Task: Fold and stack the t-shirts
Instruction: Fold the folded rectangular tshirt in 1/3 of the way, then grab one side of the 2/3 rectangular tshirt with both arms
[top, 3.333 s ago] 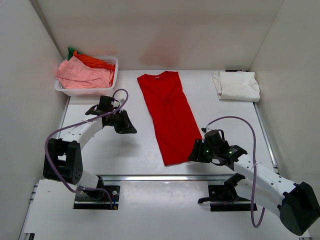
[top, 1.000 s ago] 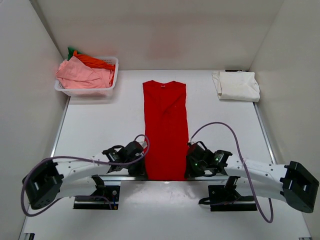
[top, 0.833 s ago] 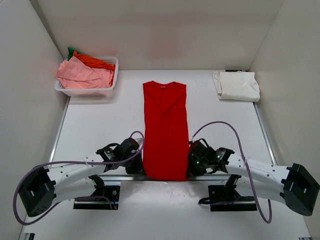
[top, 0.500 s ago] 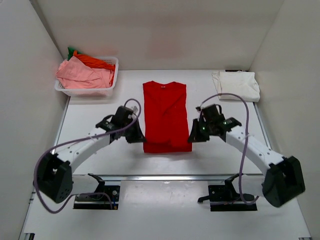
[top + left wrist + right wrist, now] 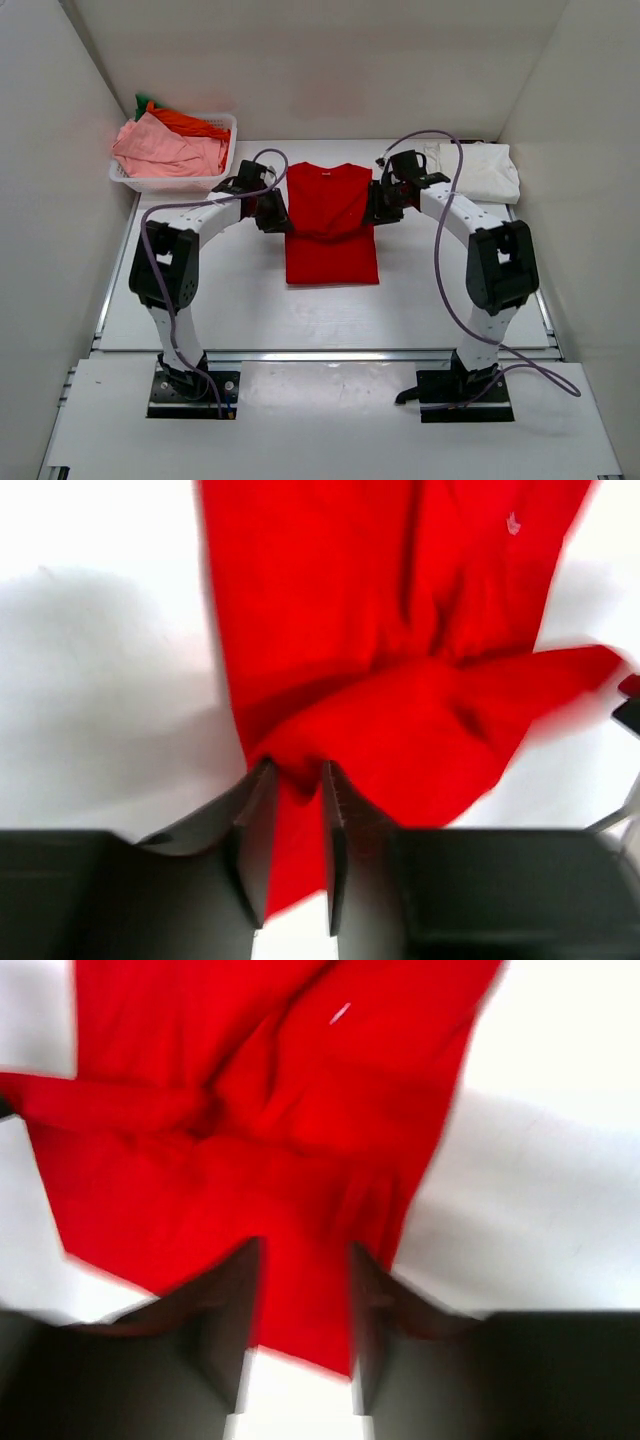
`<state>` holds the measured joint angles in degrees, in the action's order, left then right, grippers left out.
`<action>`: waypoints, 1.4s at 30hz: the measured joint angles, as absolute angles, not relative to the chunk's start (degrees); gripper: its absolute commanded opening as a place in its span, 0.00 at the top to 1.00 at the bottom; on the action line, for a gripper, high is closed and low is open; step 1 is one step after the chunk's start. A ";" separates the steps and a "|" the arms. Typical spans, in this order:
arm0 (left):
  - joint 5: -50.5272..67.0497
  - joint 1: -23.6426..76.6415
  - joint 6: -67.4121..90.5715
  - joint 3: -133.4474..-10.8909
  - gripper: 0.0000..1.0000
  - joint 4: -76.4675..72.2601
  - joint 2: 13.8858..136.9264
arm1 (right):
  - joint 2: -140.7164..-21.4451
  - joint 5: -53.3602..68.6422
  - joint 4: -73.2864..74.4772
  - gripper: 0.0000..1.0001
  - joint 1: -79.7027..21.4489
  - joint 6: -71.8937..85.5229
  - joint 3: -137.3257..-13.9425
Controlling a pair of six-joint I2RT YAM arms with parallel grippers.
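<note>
The bright red t-shirt lies at the table's middle, folded with its lower half brought up over the upper half. My left gripper is at the shirt's left edge, its jaws slightly open over the red cloth. My right gripper is at the shirt's right edge; in the blurred right wrist view its jaws stand apart with flat red cloth between them. A folded cream-white t-shirt lies at the back right. Pink, orange and green tees are piled in the basket.
The white lattice basket stands at the back left, close to my left arm. White walls close in the table on three sides. The table's metal front rail runs across near the arm bases.
Both grippers dragged the long red shirt straight, took its near hem at the front edge and carried it back over the shirt, halving its length. Both pairs of jaws have parted.
</note>
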<state>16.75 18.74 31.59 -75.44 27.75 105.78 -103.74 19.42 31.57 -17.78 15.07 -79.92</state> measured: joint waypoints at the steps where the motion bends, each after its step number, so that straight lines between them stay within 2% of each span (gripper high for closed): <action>1: 17.39 17.96 31.94 -75.68 0.58 26.81 107.13 | -105.51 18.76 30.61 0.55 -17.41 15.16 -80.84; 6: 19.18 13.58 34.41 -73.73 0.55 22.06 107.85 | -106.08 14.48 26.68 0.55 -15.09 17.12 -78.00; 10: 19.11 12.99 34.33 -70.83 0.53 20.45 103.46 | -98.98 10.31 23.97 0.54 -14.57 19.84 -69.95; 15: 18.15 20.10 34.39 -56.88 0.53 19.03 91.29 | -87.74 8.47 20.25 0.52 -19.97 24.51 -55.24; 20: 14.46 28.14 37.06 -43.68 0.53 18.61 84.36 | -86.26 7.97 18.63 0.52 -26.85 28.49 -47.57; 25: 7.53 29.52 42.19 -35.31 0.53 16.47 80.01 | -86.37 6.24 16.99 0.51 -28.58 30.89 -44.75; 34: -0.10 29.98 46.94 -35.24 0.52 9.15 78.24 | -87.29 5.10 13.78 0.50 -28.80 32.95 -44.18; 37: -0.34 30.24 47.94 -35.35 0.48 7.09 78.74 | -87.70 5.15 12.82 0.50 -28.75 33.06 -44.18; 38: -0.34 30.46 48.23 -35.48 0.49 6.39 79.09 | -87.88 5.17 12.47 0.56 -28.75 33.08 -44.21; 39: -0.34 30.61 48.53 -35.59 0.50 5.89 79.64 | -88.05 5.17 12.19 0.68 -28.75 32.99 -44.27; 40: -0.12 30.85 48.80 -35.83 0.56 5.26 80.44 | -88.42 5.13 11.94 0.97 -28.75 33.01 -44.27; 42: 0.73 31.44 49.36 -36.95 0.75 4.56 83.02 | -89.49 5.28 11.66 1.00 -28.75 33.15 -44.27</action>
<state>0.73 31.44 49.36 -36.95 4.56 83.02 -89.49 5.28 11.66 -28.75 33.15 -44.27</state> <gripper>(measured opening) 0.400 0.059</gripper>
